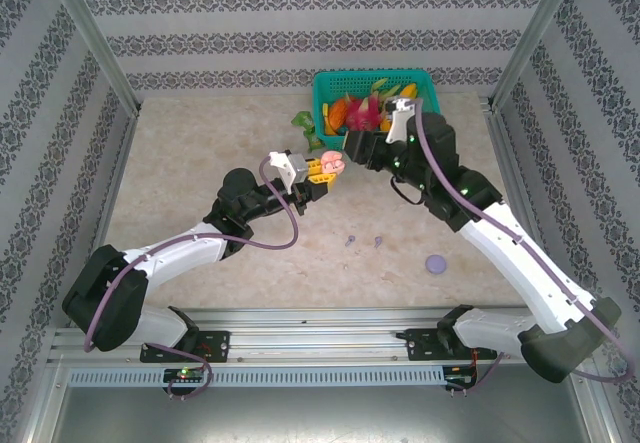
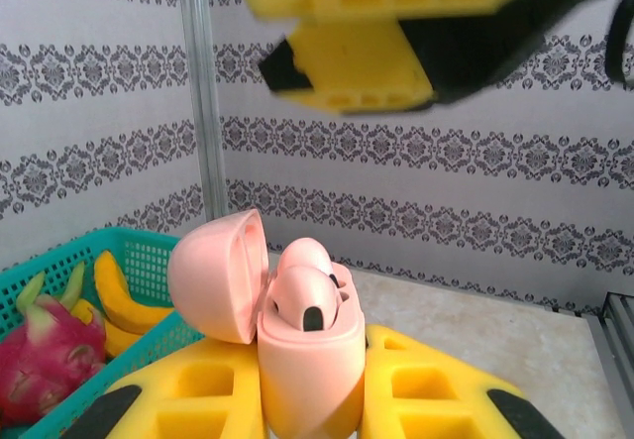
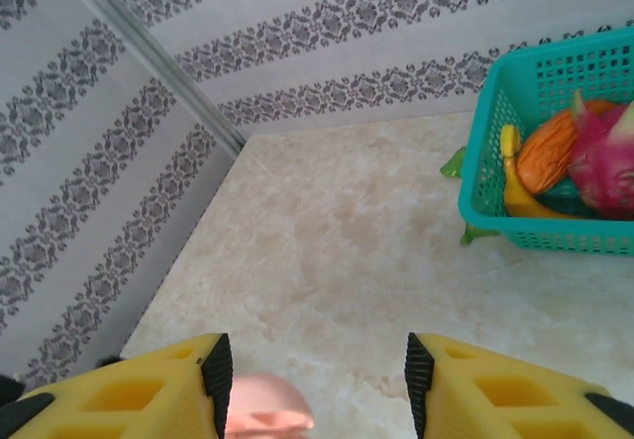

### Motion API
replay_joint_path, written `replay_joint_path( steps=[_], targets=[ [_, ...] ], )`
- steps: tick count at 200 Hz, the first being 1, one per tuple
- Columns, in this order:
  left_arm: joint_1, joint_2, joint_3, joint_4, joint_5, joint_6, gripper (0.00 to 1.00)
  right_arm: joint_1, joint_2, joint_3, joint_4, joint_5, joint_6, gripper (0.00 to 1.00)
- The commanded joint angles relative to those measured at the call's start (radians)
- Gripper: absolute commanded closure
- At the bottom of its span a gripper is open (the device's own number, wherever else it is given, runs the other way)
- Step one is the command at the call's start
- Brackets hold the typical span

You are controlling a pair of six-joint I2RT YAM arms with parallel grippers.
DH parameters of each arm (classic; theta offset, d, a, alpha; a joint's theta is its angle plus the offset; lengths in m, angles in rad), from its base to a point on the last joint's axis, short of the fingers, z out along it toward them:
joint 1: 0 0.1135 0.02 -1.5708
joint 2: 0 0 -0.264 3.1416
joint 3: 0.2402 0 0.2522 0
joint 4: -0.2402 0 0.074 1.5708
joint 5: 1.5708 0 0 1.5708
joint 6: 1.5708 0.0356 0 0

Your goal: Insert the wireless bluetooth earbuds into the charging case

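My left gripper is shut on the pale pink charging case, holding it upright above the table with its lid swung open to the left. Two pale pink earbuds sit inside the case. My right gripper hovers just past the case; it is open with nothing between its fingers, and the pink case shows blurred below them. Its yellow fingers hang above the case in the left wrist view. Two purple earbuds lie loose on the table.
A teal basket of toy fruit stands at the back, with a green toy beside it. A round purple case rests on the table near the right arm. Patterned walls and metal posts enclose the table.
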Motion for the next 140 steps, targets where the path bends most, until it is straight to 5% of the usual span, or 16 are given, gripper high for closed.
replay_joint_path(
  steps=[1, 83, 140],
  targets=[
    [-0.012, -0.016, -0.014, 0.016, 0.025, 0.031, 1.0, -0.052, 0.086, 0.123, -0.118, -0.116, 0.014, 0.5],
    [-0.012, -0.008, -0.008, -0.002, 0.029, 0.031, 1.0, -0.052, 0.419, 0.331, -0.295, -0.227, -0.053, 0.59],
    [-0.012, 0.01, 0.005, -0.014, 0.0, 0.037, 1.0, -0.033, 0.334, 0.213, -0.303, -0.219, -0.069, 0.64]
  ],
)
